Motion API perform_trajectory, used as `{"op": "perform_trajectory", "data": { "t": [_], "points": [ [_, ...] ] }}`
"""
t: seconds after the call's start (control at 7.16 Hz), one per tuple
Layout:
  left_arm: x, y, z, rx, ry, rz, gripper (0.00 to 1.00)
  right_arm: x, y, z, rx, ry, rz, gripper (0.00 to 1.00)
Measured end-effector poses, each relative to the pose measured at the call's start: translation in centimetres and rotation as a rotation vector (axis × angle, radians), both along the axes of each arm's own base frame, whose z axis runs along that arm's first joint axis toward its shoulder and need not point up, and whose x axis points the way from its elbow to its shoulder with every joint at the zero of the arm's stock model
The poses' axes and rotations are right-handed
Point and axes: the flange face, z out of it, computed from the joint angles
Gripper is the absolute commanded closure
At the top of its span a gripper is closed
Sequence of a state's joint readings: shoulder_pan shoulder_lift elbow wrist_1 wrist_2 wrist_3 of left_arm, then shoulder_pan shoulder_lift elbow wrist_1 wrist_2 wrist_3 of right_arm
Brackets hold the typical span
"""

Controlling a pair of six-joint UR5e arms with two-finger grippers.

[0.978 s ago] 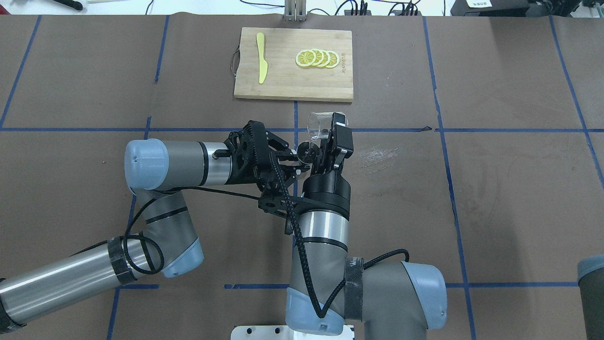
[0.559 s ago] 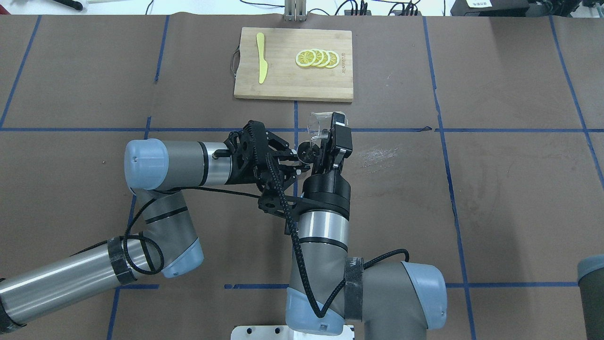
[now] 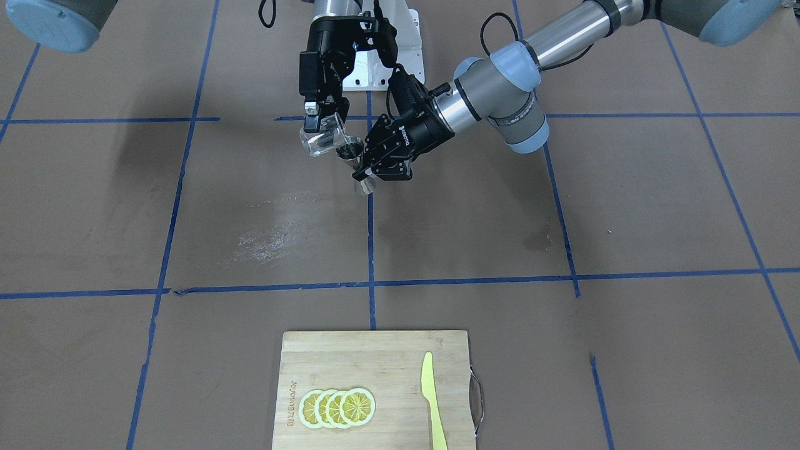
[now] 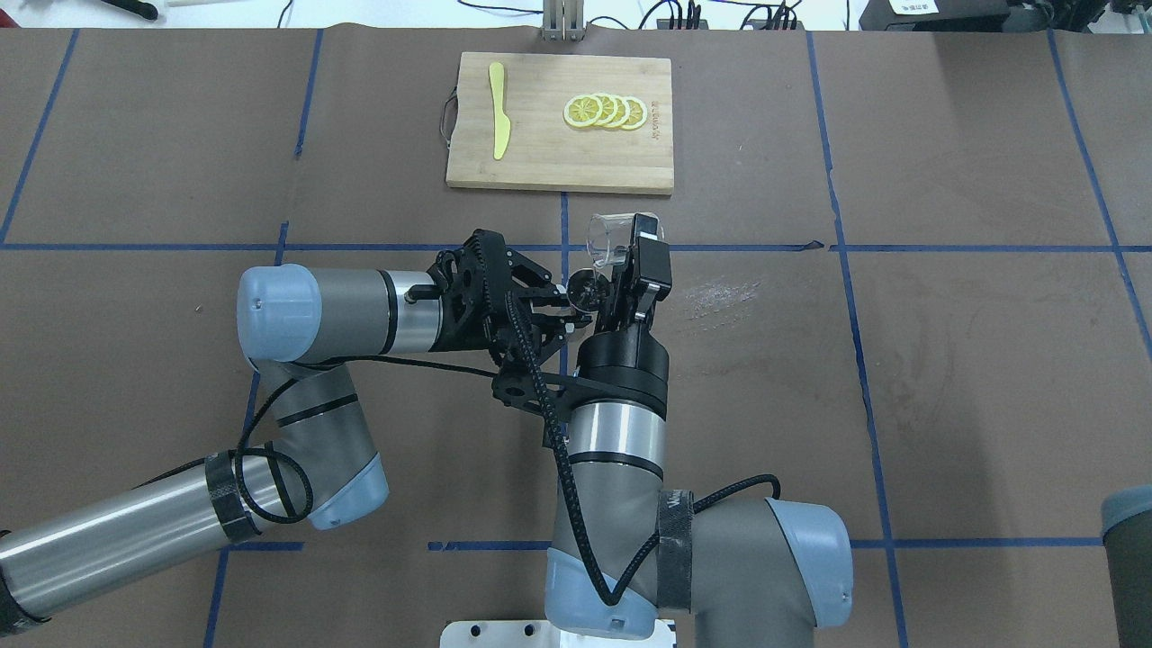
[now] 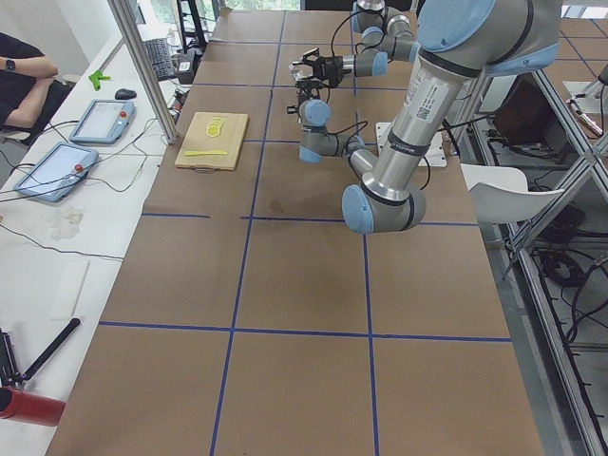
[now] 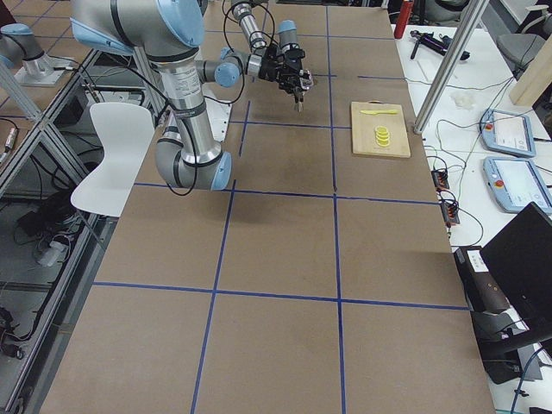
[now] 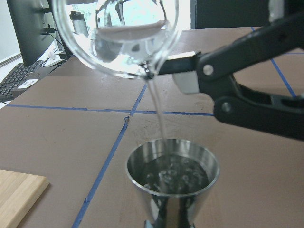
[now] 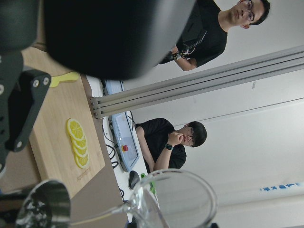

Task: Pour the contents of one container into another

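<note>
Two grippers meet over the middle of the table (image 4: 945, 360). The right gripper (image 3: 320, 122) is clamped on the glass cup (image 3: 323, 139) and holds it tipped, lip down toward the jigger (image 3: 355, 164). The left gripper (image 3: 375, 169) pinches the jigger at its waist and keeps it upright just below the cup's rim. From the left wrist, a thin stream of clear liquid (image 7: 159, 114) falls from the cup's spout into the jigger's upper cone, which is partly filled and bubbling.

Compared with a second ago, the right wrist has shifted only slightly in the overhead view, and the cup stays tipped. The left arm and the jigger have not moved.

Beyond them, at the table's far side from the robot, a cutting board (image 4: 540, 153) carries a fanned row of lemon slices (image 4: 605, 111) and a yellow knife (image 4: 498, 110).
</note>
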State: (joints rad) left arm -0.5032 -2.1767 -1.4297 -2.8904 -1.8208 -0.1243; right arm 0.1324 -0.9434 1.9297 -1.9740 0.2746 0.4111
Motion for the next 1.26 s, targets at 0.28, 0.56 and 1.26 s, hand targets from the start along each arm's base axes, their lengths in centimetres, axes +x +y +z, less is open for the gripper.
{"op": "perform_trajectory", "data": {
  "t": [0.28, 0.56, 1.26],
  "points": [
    [0.0, 0.0, 0.0, 0.000, 0.001, 0.000, 1.00, 0.1, 0.0, -0.1, 0.000, -0.004, 0.000, 1.00],
    [0.0, 0.0, 0.0, 0.001, 0.001, 0.000, 1.00, 0.3, 0.0, -0.3, 0.000, -0.016, 0.000, 1.00],
    [-0.1, 0.0, -0.1, 0.001, 0.003, 0.000, 1.00, 1.5, 0.4, -1.4, -0.006, -0.099, -0.007, 1.00]
  ]
}}
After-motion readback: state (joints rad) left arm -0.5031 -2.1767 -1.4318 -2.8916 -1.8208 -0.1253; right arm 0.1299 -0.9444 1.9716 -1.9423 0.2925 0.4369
